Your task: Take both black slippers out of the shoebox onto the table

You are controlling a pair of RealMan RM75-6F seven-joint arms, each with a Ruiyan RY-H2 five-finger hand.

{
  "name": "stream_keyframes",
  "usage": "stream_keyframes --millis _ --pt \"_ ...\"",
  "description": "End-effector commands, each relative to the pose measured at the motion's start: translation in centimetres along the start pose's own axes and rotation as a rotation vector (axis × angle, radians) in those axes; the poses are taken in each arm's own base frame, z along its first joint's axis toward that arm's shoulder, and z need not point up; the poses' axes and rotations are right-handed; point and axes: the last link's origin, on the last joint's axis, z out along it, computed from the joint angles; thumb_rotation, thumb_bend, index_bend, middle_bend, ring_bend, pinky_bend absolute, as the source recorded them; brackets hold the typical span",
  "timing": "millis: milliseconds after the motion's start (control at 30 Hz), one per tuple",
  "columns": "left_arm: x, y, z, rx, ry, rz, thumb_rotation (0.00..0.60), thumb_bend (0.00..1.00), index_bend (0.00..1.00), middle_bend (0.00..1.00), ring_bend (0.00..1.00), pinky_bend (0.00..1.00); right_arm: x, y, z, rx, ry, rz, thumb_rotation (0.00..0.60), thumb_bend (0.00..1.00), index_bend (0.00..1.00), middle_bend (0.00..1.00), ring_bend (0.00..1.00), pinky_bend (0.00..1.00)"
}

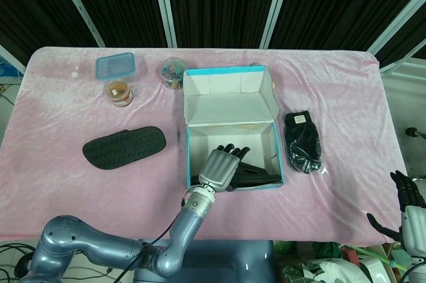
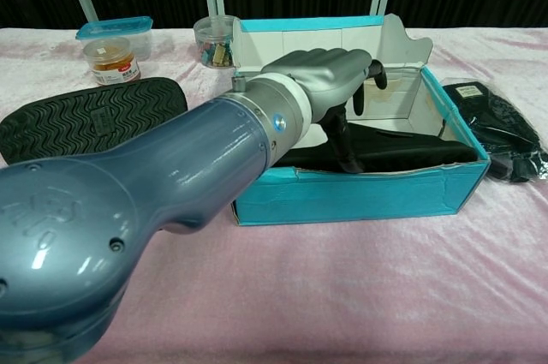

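The left hand (image 1: 219, 167) is reaching over the near wall of the shoebox (image 1: 265, 187) at the centre of the frame, its dark fingers (image 2: 358, 98) pointing down into the box. Below them lies one black slipper (image 2: 402, 148), on its side along the near wall. From the chest view a finger comes down onto the slipper, but whether the hand actually grasps it I cannot tell.

The other slipper (image 1: 124, 147) is already out on the pink table (image 1: 66, 103), sole up, at the left of the frame, well apart from the box.

The right hand (image 1: 405, 204) hangs at the lower right corner, off the table edge, fingers spread and holding nothing.

Just right of the box sits a black pouch in clear wrap (image 1: 303, 140). At upper left there is a blue-lidded container (image 1: 115, 65), a small jar (image 1: 119, 91) and a clear tub (image 1: 174, 71).
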Motion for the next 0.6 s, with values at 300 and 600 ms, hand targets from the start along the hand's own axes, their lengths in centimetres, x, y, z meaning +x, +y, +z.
stream_keyframes --millis 300,600 --pt "-0.6 1.0 2.1 0.033 -0.013 0.006 0.600 0.16 0.23 0.38 0.29 0.35 0.0 0.2 -0.2 -0.010 0.000 0.000 0.600 0.11 0.03 0.04 0.00 0.18" --pt "-1.4 1.4 3.2 0.021 -0.037 0.028 0.600 0.38 0.36 0.53 0.43 0.45 0.1 0.1 -0.2 -0.012 0.000 0.000 0.600 0.11 0.03 0.04 0.00 0.18"
